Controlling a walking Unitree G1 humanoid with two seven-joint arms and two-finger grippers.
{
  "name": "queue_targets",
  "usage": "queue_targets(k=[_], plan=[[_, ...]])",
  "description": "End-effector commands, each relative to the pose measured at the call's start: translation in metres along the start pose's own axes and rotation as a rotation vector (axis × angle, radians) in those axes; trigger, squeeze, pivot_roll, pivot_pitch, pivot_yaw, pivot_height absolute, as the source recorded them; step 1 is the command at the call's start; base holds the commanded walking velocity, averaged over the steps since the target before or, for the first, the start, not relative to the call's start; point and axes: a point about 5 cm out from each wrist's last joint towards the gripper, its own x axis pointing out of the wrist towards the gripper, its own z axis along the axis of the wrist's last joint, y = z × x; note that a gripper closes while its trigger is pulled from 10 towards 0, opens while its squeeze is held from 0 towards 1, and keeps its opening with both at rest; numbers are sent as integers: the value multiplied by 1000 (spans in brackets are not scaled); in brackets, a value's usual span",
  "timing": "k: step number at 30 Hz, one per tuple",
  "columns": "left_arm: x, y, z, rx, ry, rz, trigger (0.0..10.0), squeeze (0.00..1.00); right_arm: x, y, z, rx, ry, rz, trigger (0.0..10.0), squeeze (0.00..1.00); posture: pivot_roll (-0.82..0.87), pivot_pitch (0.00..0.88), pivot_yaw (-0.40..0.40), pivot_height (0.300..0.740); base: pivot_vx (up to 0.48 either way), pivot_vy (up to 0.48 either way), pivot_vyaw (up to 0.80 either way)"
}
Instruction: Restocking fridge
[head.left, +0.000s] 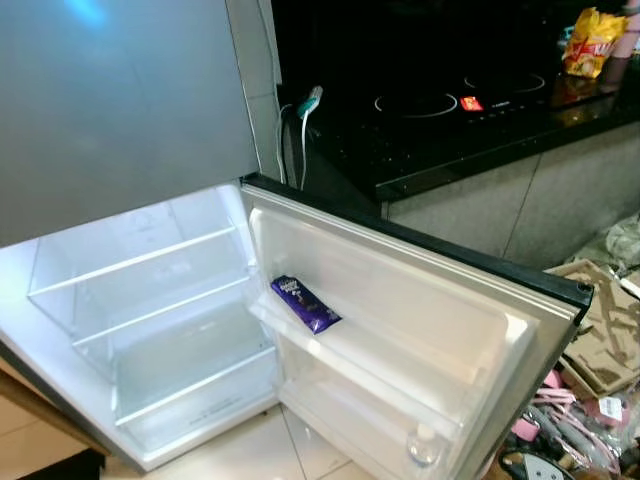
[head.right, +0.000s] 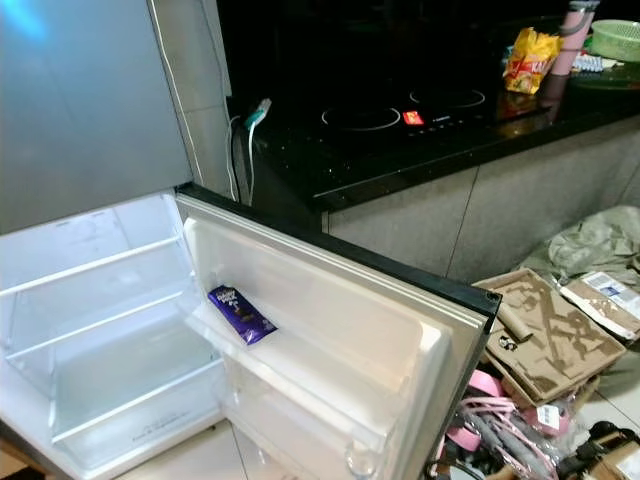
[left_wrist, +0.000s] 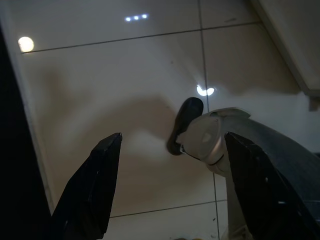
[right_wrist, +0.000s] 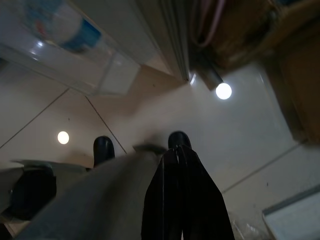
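Purple packet (head.left: 305, 303) label's too small to read; the door-bin bottle (head.left: 423, 445) is blurred, perhaps water, half cut off.

No text legible anywhere. Purple chocolate bar (head.left: 305, 303) on fridge door shelf (head.left: 400, 355): pale lettering, too small to read. Yellow snack bag (head.left: 592, 42) on countertop (head.left: 470, 140), beyond red cooktop indicator (head.left: 471, 103): red logo, unreadable. White tags (head.right: 546, 416) on floor right of fridge door: print blurred.
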Motion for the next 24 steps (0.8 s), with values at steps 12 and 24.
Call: queue_targets(k=[12, 24], plan=[[0, 2, 0, -4, 11, 3, 10000, 0, -2, -12, 7, -7, -20, -59, 10000, 0, -91, 0, 34, 740, 0, -75, 0], [1, -3, 0, -3, 15, -39, 10000, 0, 0, -19, 46, 5, -154, -67, 10000, 0, -91, 0, 34, 740, 0, -195, 0]])
